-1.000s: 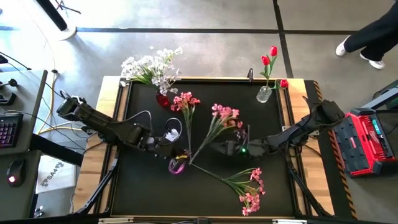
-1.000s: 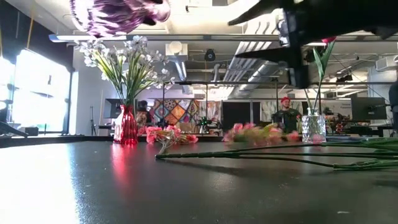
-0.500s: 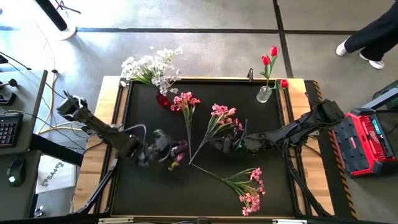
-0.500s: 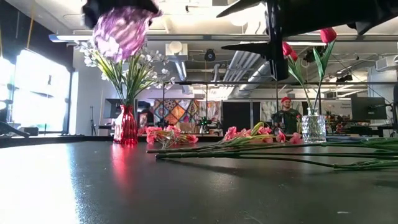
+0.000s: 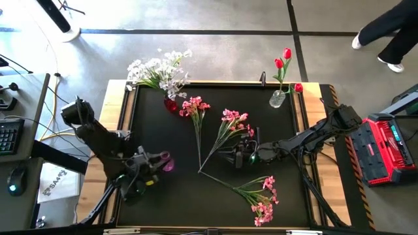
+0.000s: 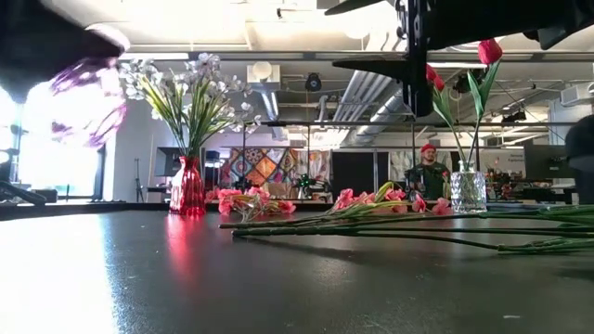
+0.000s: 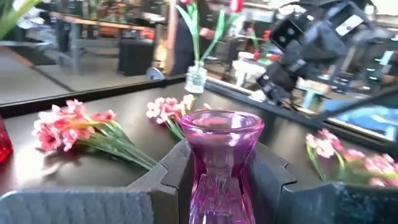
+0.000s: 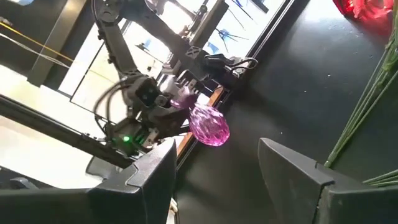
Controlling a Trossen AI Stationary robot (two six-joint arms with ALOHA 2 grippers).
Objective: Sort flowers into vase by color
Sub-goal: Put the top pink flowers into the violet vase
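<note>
The black rectangular tabletop (image 5: 163,202) carries everything, and the places here are given from the red glass vase (image 5: 170,104) that stands near its far edge, left of the middle. That vase holds the bunch of white blossoms on green stems (image 5: 159,70), which lean out past the edge above it. Along the same far edge, well to the right, a clear glass vase (image 5: 277,98) holds the red tulip-like blooms (image 5: 283,60). Three sprays of pink blossoms lie flat: one (image 5: 194,106) just right of the red vase, one (image 5: 234,121) farther right toward the middle, and one (image 5: 263,196) well away at the near right, their long stems meeting near the middle.

Near the left edge, on the near side of the red vase, the left pincer (image 5: 155,164) is closed on the neck of a small purple glass vase (image 5: 166,162), held clear of the surface; the left wrist view shows its fingers (image 7: 171,174) against both sides of the glass (image 7: 219,162). The right pincer (image 5: 239,158) hangs with its jaws spread wide and empty, over the stem of the middle pink spray
</note>
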